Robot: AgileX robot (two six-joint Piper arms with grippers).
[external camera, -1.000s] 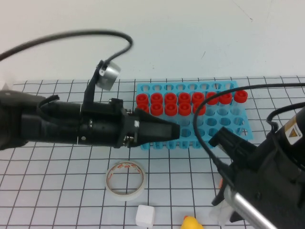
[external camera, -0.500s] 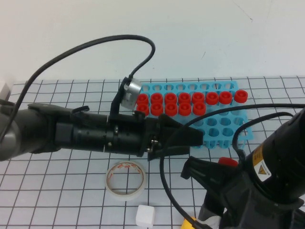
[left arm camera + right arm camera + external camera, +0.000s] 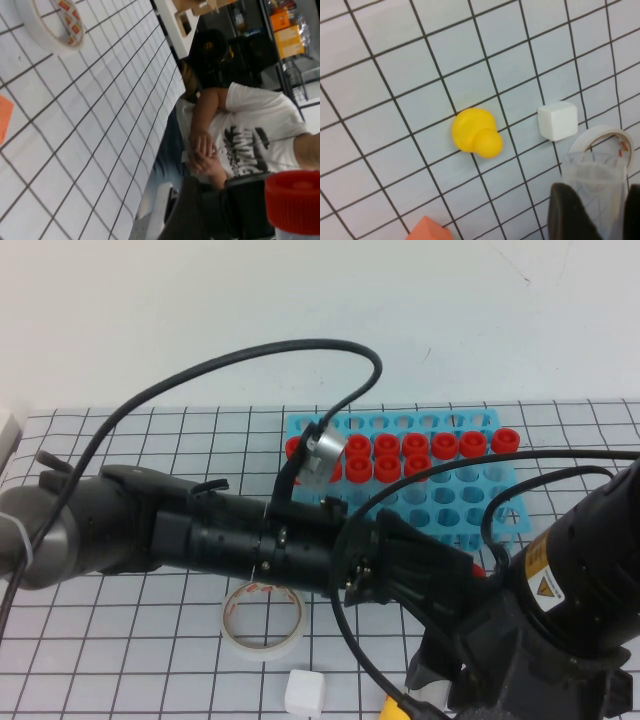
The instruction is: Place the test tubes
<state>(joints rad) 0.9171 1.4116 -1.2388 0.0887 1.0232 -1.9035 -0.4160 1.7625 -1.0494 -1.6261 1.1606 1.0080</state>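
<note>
The test tube [image 3: 596, 175] is grasped in the right hand [image 3: 604, 202], its clear body pinched between the dark fingers. I judge its long axis roughly level, red cap [image 3: 295, 200] toward the rack. The left hand [image 3: 432, 575] reaches across, its tip just beside that cap and so the nearer taker, though released or clenched I cannot tell. Beyond both hands lies the blue rack [image 3: 500, 502], its far rows part-filled with capped tubes [image 3: 430, 445]. Under the right hand, on the gridded counter [image 3: 120, 640] — a yellow duck [image 3: 475, 131], white cube [image 3: 557, 120] and tape roll [image 3: 264, 615]. Past the counter's edge sits a person [image 3: 245, 135].
</note>
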